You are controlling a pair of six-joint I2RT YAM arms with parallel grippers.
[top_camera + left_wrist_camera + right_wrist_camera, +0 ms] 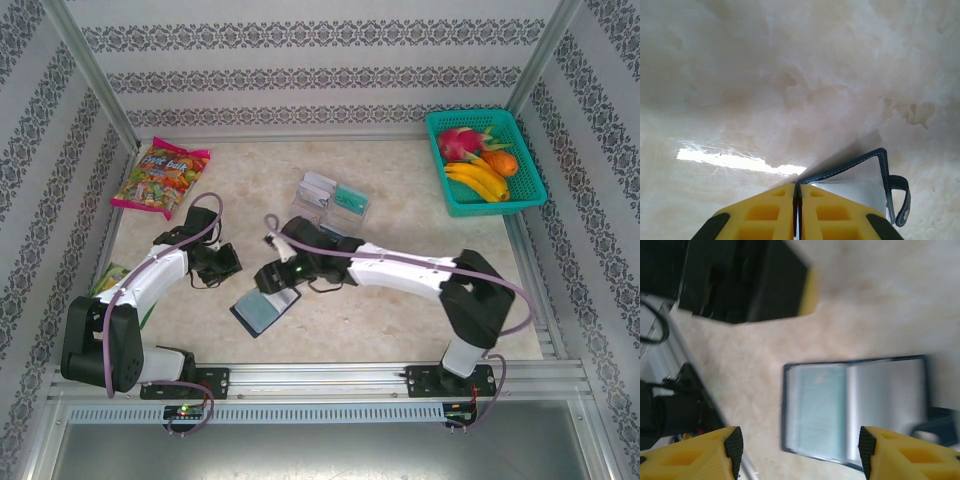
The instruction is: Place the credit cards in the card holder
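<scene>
The open card holder (264, 310) lies flat on the pale, marbled table (400, 320), close to the arms' bases and just in front of both grippers.

The left gripper (222, 262) is clenched. In its wrist view the yellow fingers (765, 215) press together with only a thin dark slit between them, and I cannot make out anything caught there. Their tips look close to the holder's navy edge, but the right wrist view shows bare table between the two, so they do not touch.

The right gripper (283, 272) hangs over the holder's far edge, jaws spread wide and gripping nothing. In its wrist view its yellow fingers (705, 455) sit at the two lower corners, with the holder lying below and between them.

The card holder is a bi-fold with a navy rim. One half looks teal-green and the other grey, and a small navy tab (900, 197) sticks out from the grey side. The right wrist view is blurred, so I cannot tell whether the teal panel is a card or lining. In the left wrist view, the fingers cut off much of the holder.

Farther back, mid-table, a clear tray (335, 198) holds the credit cards (318, 186) — white-grey ones on one side, teal ones on the other. They are too small to count.

At the far left lies a bright candy bag (160, 178). At the far right a green basket (495, 207) holds fruit (478, 175).
</scene>
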